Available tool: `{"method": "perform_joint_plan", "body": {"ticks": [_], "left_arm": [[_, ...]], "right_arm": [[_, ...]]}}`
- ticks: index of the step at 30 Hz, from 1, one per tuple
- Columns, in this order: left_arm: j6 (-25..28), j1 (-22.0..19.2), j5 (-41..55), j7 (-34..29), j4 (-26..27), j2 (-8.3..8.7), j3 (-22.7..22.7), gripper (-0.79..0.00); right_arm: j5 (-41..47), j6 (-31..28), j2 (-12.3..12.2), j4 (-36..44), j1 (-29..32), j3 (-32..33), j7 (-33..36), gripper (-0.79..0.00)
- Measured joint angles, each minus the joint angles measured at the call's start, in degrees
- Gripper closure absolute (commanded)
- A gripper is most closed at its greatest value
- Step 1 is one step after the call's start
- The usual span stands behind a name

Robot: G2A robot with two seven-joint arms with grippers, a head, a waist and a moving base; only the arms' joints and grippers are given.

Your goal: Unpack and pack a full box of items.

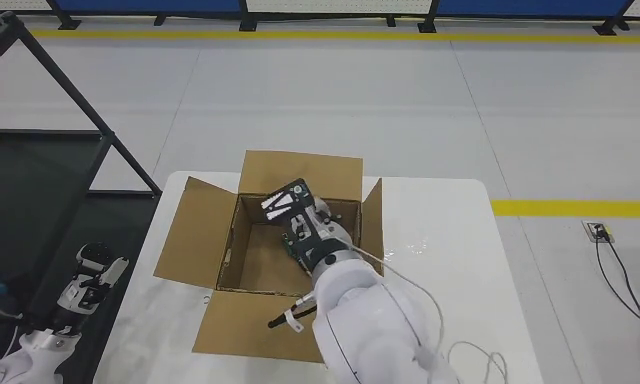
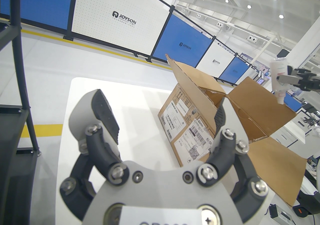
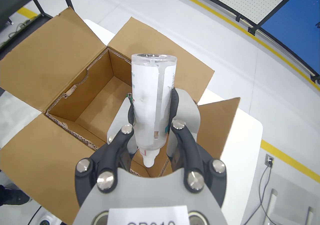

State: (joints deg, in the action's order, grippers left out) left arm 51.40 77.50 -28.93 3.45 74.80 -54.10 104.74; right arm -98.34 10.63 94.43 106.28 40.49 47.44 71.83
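Your right gripper (image 3: 152, 104) is clamped on a clear bottle (image 3: 148, 81) with a white label. Its fingers press both sides of the body, the nozzle end lies toward the wrist and the flat base points away. The bottle hangs above the open mouth of the cardboard box (image 3: 50, 66) without touching it; seen from the left wrist view, it is nozzle-down over the box. The box stands on the white table (image 3: 250, 133) with its flaps folded outward and shipping labels (image 2: 185, 126) on one side wall. Your left gripper (image 2: 160, 103) sits near the table's left edge, well apart from the box and facing its labelled wall — fingers spread wide, nothing between them
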Motion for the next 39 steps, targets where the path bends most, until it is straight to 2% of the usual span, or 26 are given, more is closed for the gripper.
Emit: {"method": "perform_joint_plan", "body": {"ticks": [6,17,20,23,30,39], "left_arm": [[0.0,0.0,0.0,0.0,0.0,0.0,0.0,-0.785],[0.0,0.0,0.0,0.0,0.0,0.0,0.0,-0.785],[0.0,0.0,0.0,0.0,0.0,0.0,0.0,-0.785],[0.0,0.0,0.0,0.0,0.0,0.0,0.0,-0.785],[0.0,0.0,0.0,0.0,0.0,0.0,0.0,-0.785],[0.0,0.0,0.0,0.0,0.0,0.0,0.0,-0.785]], "right_arm": [[4.3,2.9,2.7,-16.4,-8.2,-2.4,0.6,0.0],[4.2,2.8,2.6,-15.5,-7.9,-2.3,0.5,0.0],[7.3,0.3,2.8,-16.3,-7.0,-1.6,-1.6,0.0],[10.9,0.0,3.6,-21.7,-9.0,-0.7,-1.0,0.0],[21.1,-2.5,7.0,-42.4,-18.4,-1.8,1.7,0.0],[27.7,-4.5,11.3,-64.1,-26.8,-5.1,0.6,0.0]]}}
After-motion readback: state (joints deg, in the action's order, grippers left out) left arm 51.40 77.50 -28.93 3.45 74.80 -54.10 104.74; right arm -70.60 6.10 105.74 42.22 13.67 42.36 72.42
